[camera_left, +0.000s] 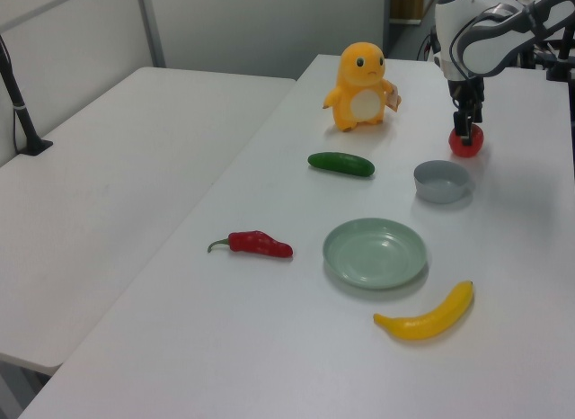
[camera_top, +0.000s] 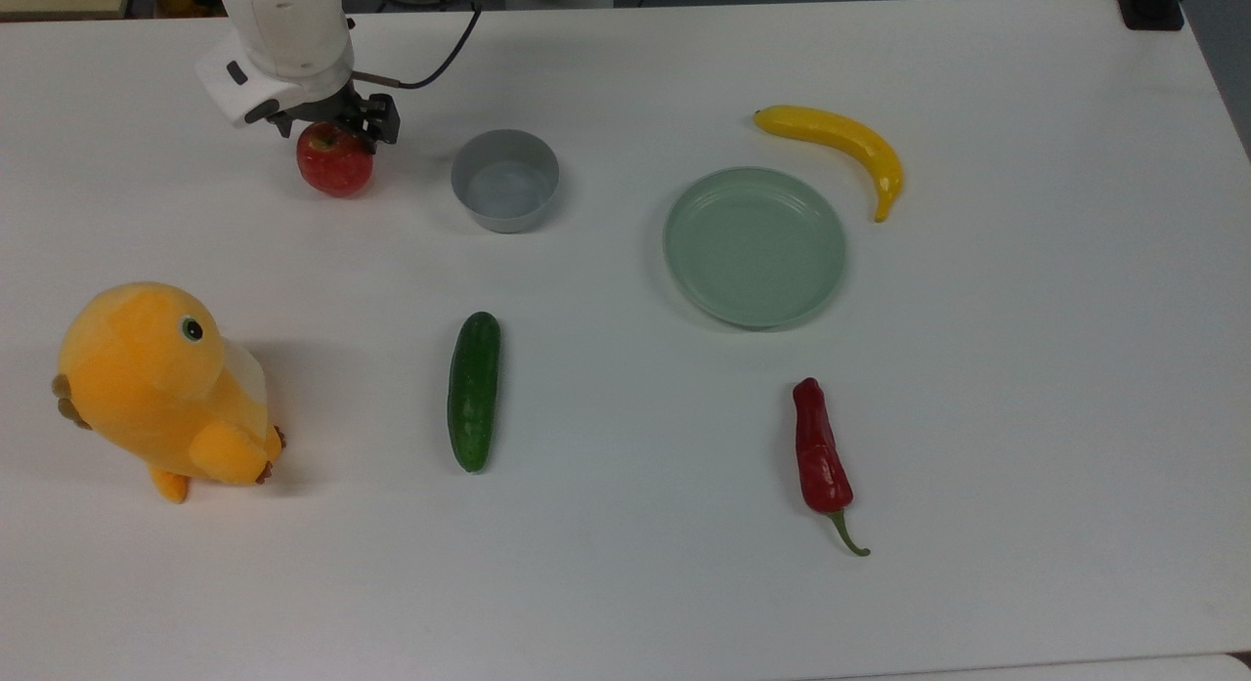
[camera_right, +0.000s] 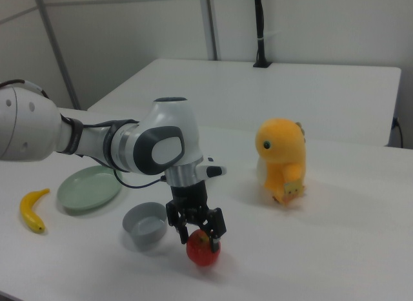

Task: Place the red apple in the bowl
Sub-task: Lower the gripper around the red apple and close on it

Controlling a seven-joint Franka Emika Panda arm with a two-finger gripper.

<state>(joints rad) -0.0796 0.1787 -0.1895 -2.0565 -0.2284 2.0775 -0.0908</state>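
Risk of a slip: red apple point(camera_top: 335, 165) round and smooth, gripper point(camera_right: 197, 232) low over its top, fingers spread to either side and straddling the upper part, not yet clamped. A close high on the curve likely to squeeze the fruit out downward or send it rolling across the white table point(camera_top: 625, 583); a deeper reach before closing probably safer. Also a tight fit ahead: apple nearly as wide as the bowl point(camera_top: 504, 180), so a release off-centre liable to catch the rim and tip or shove the bowl, or bounce the fruit out. Short carry, bowl just beside the apple toward the top view's right, empty and upright. Apple resting on the table near the far edge in the top view, at the top view's left of the bowl; in the right view, in front of the bowl and to the right view's right. Skin deep red with paler yellowish flecks, a shallow dimple at the top partly hidden under the gripper.
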